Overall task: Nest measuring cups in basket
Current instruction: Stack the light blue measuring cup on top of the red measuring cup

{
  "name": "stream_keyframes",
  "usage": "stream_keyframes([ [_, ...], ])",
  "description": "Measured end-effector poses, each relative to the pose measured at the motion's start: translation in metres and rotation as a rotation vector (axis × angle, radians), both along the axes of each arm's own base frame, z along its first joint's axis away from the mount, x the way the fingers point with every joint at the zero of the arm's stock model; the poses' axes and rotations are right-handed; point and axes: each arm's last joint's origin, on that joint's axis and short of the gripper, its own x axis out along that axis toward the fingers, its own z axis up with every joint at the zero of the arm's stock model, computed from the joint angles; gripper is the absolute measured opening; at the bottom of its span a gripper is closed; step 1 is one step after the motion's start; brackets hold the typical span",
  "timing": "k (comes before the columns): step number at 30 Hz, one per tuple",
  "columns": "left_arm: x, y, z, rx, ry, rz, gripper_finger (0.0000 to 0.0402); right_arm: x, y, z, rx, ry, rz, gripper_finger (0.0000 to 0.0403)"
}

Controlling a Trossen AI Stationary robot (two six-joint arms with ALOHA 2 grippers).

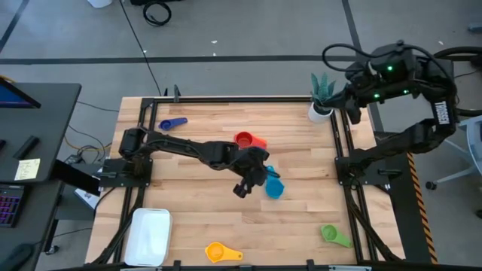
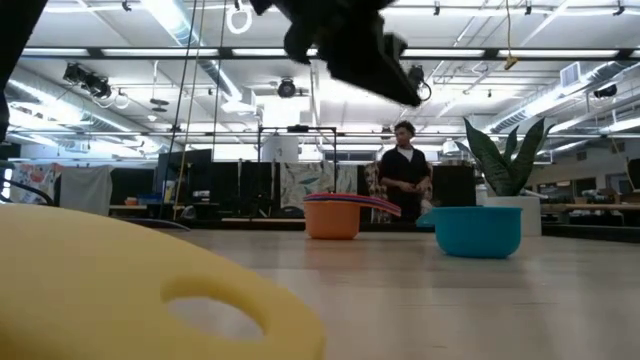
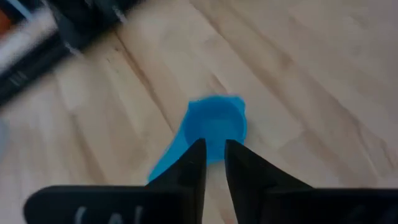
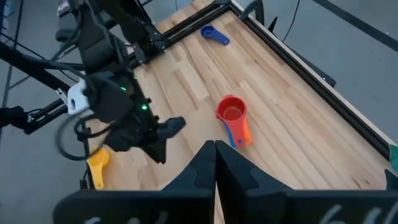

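The wooden counter (image 1: 196, 203) carried everything. The left arm reached across its middle, its tool (image 1: 253, 178) hanging just above the light blue measuring cup (image 1: 273, 187); the fingers (image 3: 194, 163) stood a narrow gap apart, pinching nothing, with the cup seen beyond their tips. The right arm waited off the counter's far right corner, its tool (image 4: 215, 152) pressed together and empty. The white basket (image 1: 148, 235) lay at the near left corner. Near the centre, the red cup sat nested in the orange cup (image 1: 249, 140). The dark blue cup (image 1: 172, 123) lay far left, the yellow cup (image 1: 221, 252) at the near edge, the green cup (image 1: 334, 235) near right.
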Motion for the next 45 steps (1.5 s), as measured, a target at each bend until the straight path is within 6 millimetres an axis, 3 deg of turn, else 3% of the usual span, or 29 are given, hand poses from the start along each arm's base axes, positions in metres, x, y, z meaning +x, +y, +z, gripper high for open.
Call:
stream_keyframes([
  [10,0.016,-0.010,-0.039,0.202,0.010,-0.214,0.0121,0.006,-0.002,-0.002,-0.004,0.019,0.001,0.0011],
  [19,0.021,-0.025,-0.055,0.317,-0.023,-0.368,0.0126,0.006,-0.002,-0.002,-0.027,0.028,0.020,0.0011],
  [29,0.036,-0.018,-0.078,0.376,-0.078,-0.391,0.0126,0.005,-0.002,-0.002,-0.042,0.024,0.038,0.0011],
  [40,0.038,-0.017,-0.101,0.401,-0.025,-0.418,0.0126,0.004,-0.001,-0.001,-0.051,0.023,0.046,0.0011],
  [45,0.039,-0.015,-0.103,0.467,-0.017,-0.368,0.0126,0.004,-0.001,-0.001,-0.063,0.025,0.055,0.0011],
])
